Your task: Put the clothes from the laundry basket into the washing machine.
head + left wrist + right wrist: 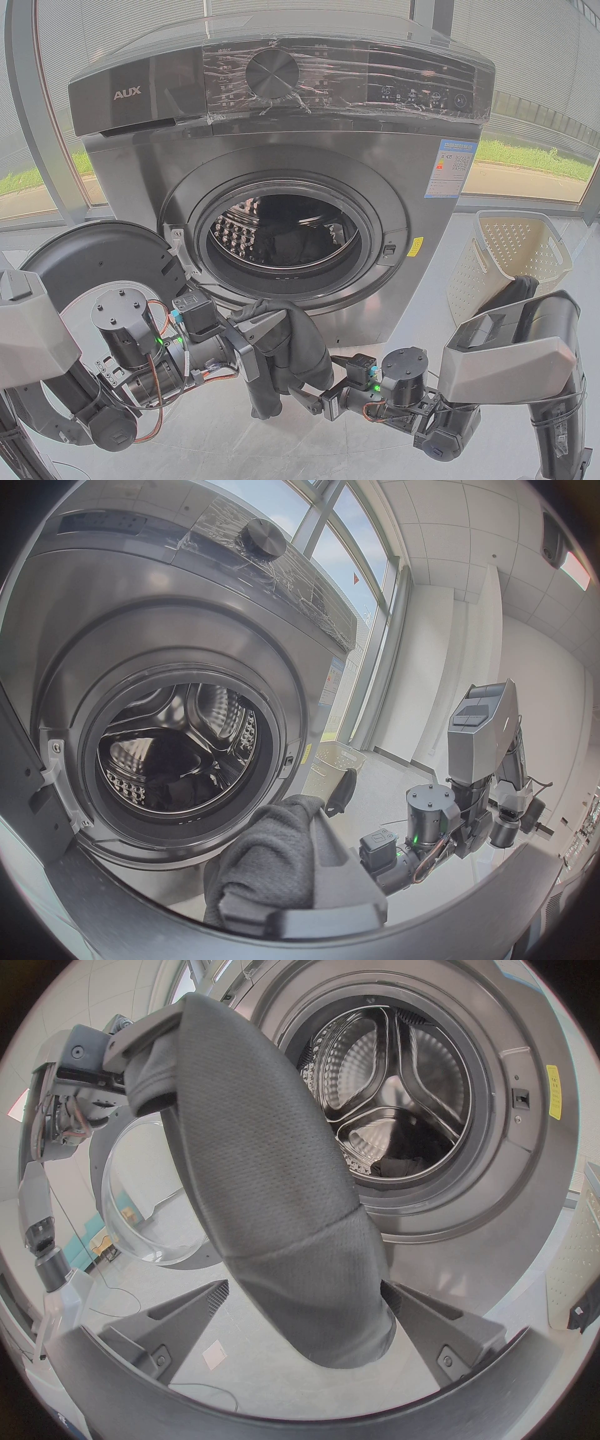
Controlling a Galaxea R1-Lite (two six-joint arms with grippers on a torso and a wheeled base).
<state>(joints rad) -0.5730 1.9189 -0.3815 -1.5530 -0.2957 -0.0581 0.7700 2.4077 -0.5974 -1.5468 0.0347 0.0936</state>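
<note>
Left claw clenched on dark grey garment, lower centre, just below the open washer. Right claw spread wide, garment hanging between its fingers.

A: L arm, quick?
B: Lt grey angular shell. Black round joint cap w/ small screws on top. Orange + brown cables looping out, green LED lit, small black box w/ a blue tab.
A: R arm?
B: Same kit: lt grey casing w/ dk inset panel, black screwed cap, green LED, thin orange wire.
A: Grippers?
B: R gripper: dk grey wedge fingers, ribbed pads, one screw each nr base. L gripper: same dk grey, flat-sided.
</note>
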